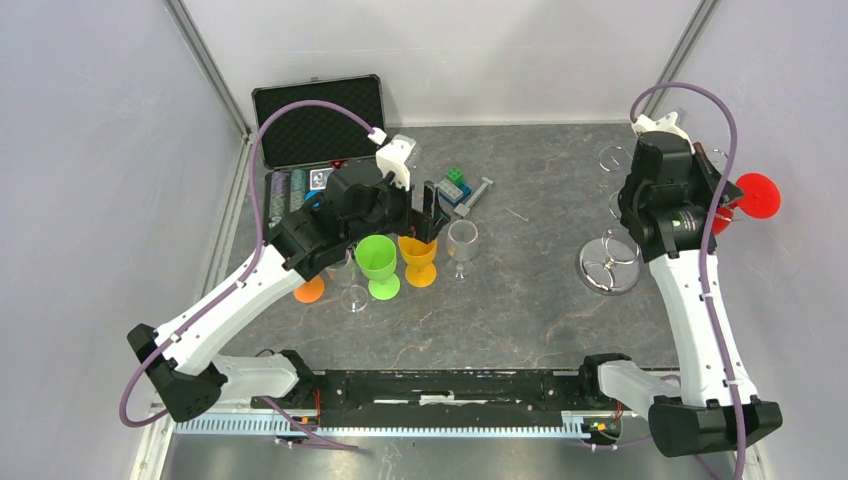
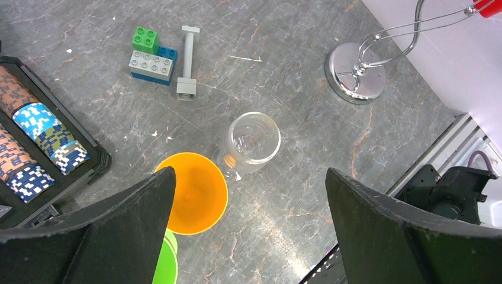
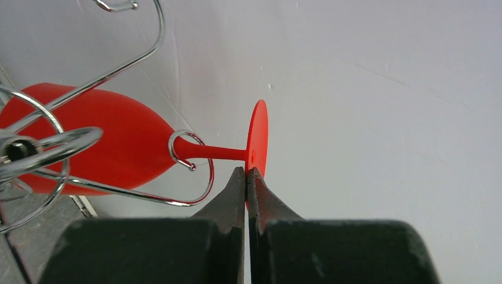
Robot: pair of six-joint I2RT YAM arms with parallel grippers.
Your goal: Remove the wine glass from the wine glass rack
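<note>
While the red wine glass (image 1: 757, 195) hangs hooked in the wine glass rack (image 1: 610, 268) at the bench's (image 1: 520, 300) 3 o'clock edge, the right claw (image 3: 245, 171) is pinched shut on its foot. The left claw (image 2: 250, 173) gapes wide above an orange cup (image 2: 195, 195) and a clear glass (image 2: 251, 142).

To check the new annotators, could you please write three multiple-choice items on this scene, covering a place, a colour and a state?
1. Where does the wine glass rack stand?
A) beside the right arm
B) at the far left corner
C) at the near edge, midway between the two arms

2. What colour is the wine glass on it?
A) green
B) red
C) orange

3. How are the right fingers?
A) wide open
B) shut, tips at the glass's foot
C) closed round the bowl

Key: 1A, the top view shows its round base by that arm. 2B, a red bowl sits among the wire hooks. 3B, the right wrist view shows them pressed together on the foot.
</note>
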